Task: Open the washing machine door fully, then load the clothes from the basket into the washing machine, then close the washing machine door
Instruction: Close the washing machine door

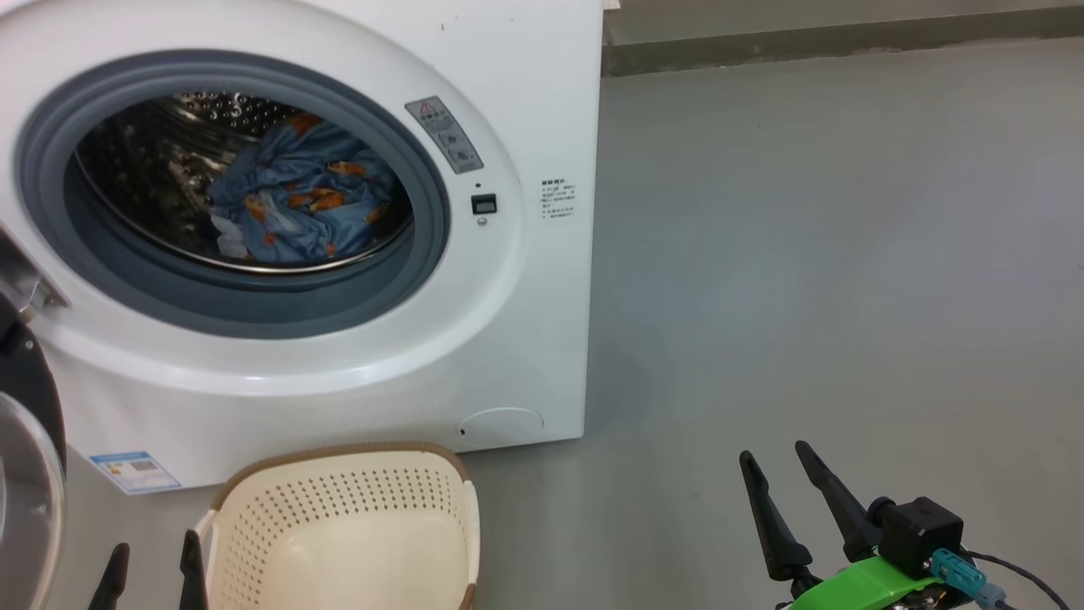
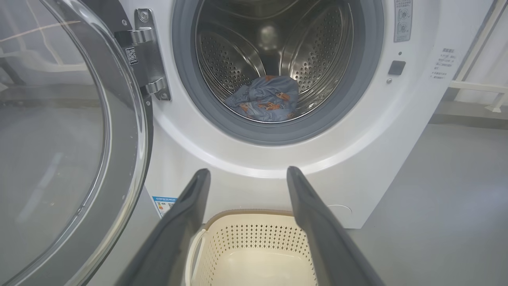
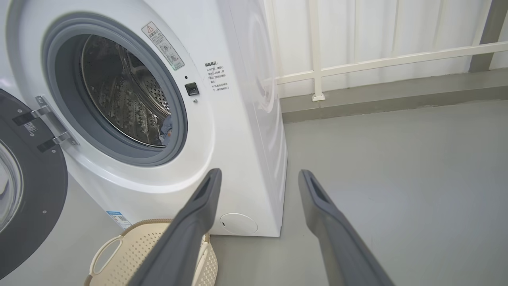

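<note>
The white washing machine (image 1: 508, 102) (image 2: 397, 131) (image 3: 238, 131) stands with its round door (image 2: 59, 139) (image 1: 25, 457) (image 3: 35, 198) swung wide to the left on its hinge. Light blue clothes (image 1: 296, 199) (image 2: 266, 99) with orange-brown figures lie in the steel drum; a sliver of the clothes (image 3: 166, 127) shows past the gasket. The cream basket (image 1: 356, 508) (image 2: 254, 242) (image 3: 119, 254) sits on the floor in front, nothing visible inside it. My left gripper (image 1: 152, 568) (image 2: 248, 172) hangs open over the basket's left side. My right gripper (image 1: 775, 453) (image 3: 258, 172) is open over bare floor to the right.
Grey floor (image 1: 847, 254) stretches to the right of the machine. A low ledge (image 3: 397, 95) and white railing (image 3: 317, 71) run along the back wall behind it. The open door takes up the space at the machine's left.
</note>
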